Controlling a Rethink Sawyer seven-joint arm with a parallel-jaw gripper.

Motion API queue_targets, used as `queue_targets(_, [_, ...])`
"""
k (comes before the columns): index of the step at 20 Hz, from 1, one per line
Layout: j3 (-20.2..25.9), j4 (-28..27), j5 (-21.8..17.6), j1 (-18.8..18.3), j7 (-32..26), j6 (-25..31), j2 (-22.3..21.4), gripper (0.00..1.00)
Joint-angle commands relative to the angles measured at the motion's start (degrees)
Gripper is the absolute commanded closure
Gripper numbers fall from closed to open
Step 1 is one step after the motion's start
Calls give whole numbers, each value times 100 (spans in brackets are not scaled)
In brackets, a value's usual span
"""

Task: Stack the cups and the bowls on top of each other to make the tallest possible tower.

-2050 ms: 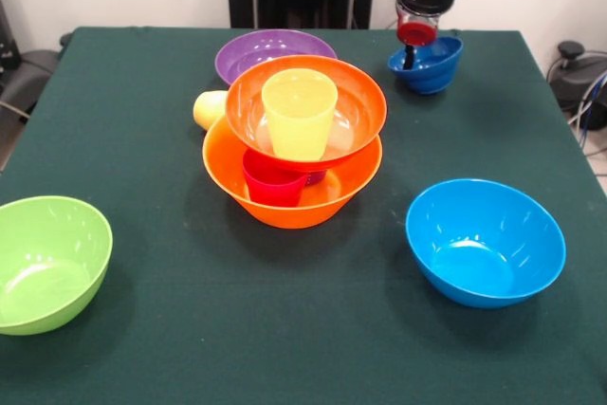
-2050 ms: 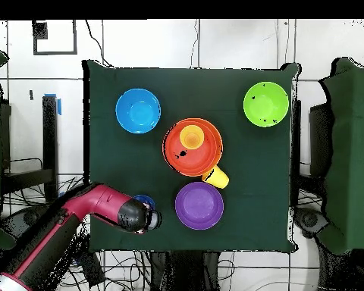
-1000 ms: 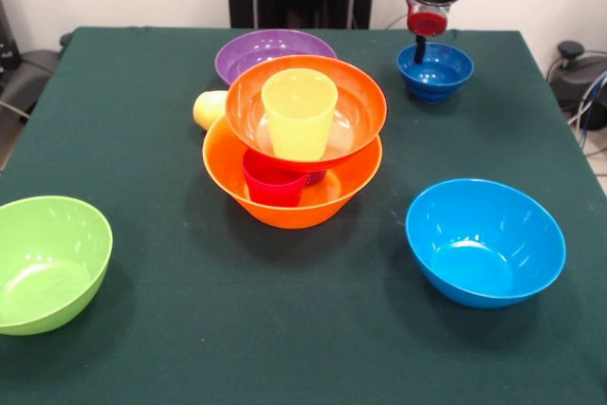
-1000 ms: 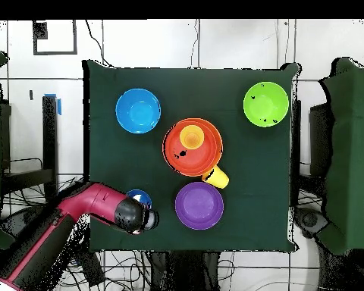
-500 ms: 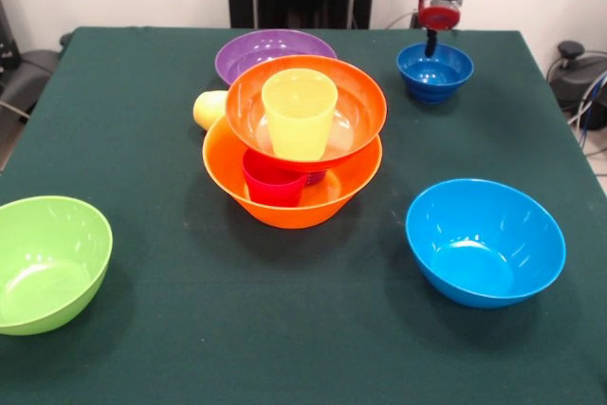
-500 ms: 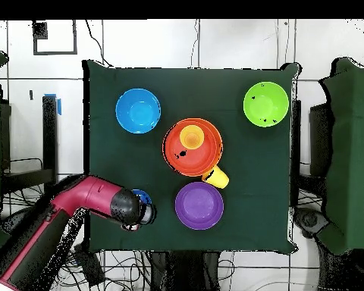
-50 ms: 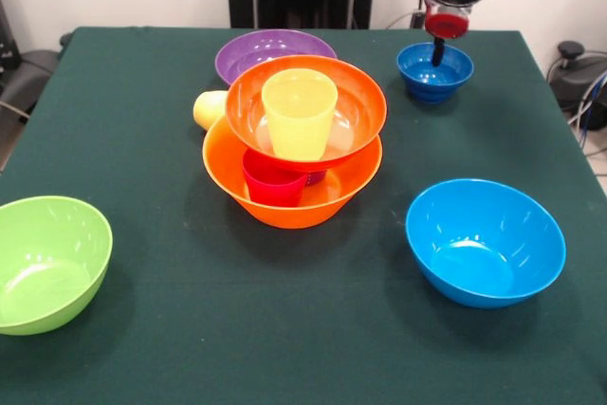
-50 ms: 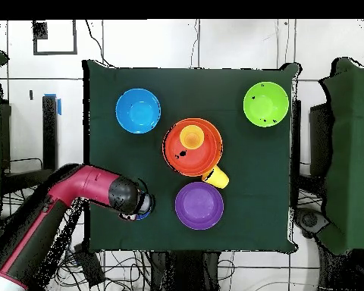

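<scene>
The tower point(image 7: 294, 154) stands mid-table: a large orange-yellow bowl point(image 7: 285, 206) holds a red-pink cup point(image 7: 273, 183), with a red-orange bowl point(image 7: 356, 111) resting above and an orange-yellow cup point(image 7: 300, 113) inside it. A sliver of purple cup point(image 7: 316, 177) shows under the red-orange bowl. A pale yellow cup point(image 7: 209, 109) lies on its side behind the tower. My gripper point(image 7: 438, 56) hangs open just over the small dark blue bowl point(image 7: 434, 73), which rests on the cloth. In the overhead view the arm's head covers most of that bowl point(image 8: 145, 204).
A purple bowl point(image 7: 273, 52) sits behind the tower. The light blue bowl point(image 7: 485, 241) is at the front right and the lime green bowl point(image 7: 47, 263) at the front left. The green cloth's edge point(image 7: 531, 54) runs close to the dark blue bowl.
The small dark blue bowl, held tilted off the cloth two seconds ago, now sits flat and let go. The gripper has risen and drifted right over it.
</scene>
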Motion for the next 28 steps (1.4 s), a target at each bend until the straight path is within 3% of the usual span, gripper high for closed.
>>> queue_targets(1, [443, -960, -239, -263, 1507, -262, 237, 0])
queue_targets(16, [201, -1415, -226, -414, 1660, -654, 277, 0])
queue_targets(28, [168, -1347, -64, -459, 1307, -328, 543, 0])
